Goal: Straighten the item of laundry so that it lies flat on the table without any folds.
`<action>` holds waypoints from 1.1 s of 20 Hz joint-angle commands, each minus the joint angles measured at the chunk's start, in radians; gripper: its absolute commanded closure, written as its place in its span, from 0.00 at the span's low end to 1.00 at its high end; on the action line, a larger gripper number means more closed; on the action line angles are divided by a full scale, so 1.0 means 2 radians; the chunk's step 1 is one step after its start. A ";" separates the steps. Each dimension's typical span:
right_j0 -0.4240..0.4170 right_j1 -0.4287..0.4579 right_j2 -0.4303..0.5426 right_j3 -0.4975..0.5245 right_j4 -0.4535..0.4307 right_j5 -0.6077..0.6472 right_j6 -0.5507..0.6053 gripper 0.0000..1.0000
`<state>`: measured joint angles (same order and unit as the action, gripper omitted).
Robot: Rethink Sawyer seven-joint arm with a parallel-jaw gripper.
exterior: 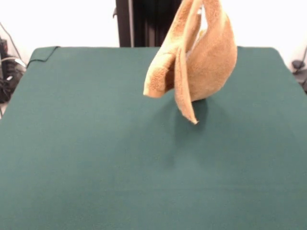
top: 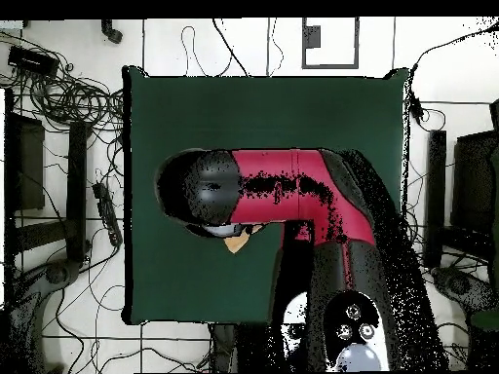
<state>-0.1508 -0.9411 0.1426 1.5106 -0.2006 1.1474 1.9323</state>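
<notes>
The orange-tan towel (exterior: 211, 62) hangs bunched and folded in the air over the far middle-right of the green table (exterior: 96, 153). Its top runs out of the front view at the upper edge, so the gripper holding it is hidden there. Its lowest corner dangles close to the cloth; I cannot tell whether it touches. In the overhead view the red and black arm (top: 283, 190) reaches across the table (top: 292, 107) and covers the gripper. Only a small scrap of the towel (top: 236, 243) shows below the arm's black wrist.
The black pedestal column (exterior: 144, 24) stands behind the table's far edge. The table cloth has a turned-up corner (exterior: 43, 51) at the far left. Cables and dark equipment (top: 58, 97) lie on the floor around the table.
</notes>
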 commanded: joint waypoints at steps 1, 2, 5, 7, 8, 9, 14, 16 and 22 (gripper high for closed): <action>0.020 0.002 0.040 0.066 0.028 0.032 -0.005 1.00; 0.020 0.003 0.040 0.067 0.030 0.029 -0.004 1.00; 0.021 0.004 0.038 0.078 0.040 0.014 0.003 1.00; 0.021 0.005 0.038 0.082 0.047 0.006 0.007 1.00; 0.020 0.006 0.038 0.084 0.052 0.003 0.009 1.00; 0.021 0.004 0.037 0.090 0.057 -0.004 0.013 1.00; 0.028 -0.002 0.032 0.112 0.072 -0.032 0.029 1.00; 0.034 -0.004 0.029 0.117 0.077 -0.041 0.039 1.00; 0.049 -0.006 0.021 0.123 0.085 -0.054 0.060 1.00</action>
<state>-0.1083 -0.9542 0.1413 1.6067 -0.0837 1.0957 1.9323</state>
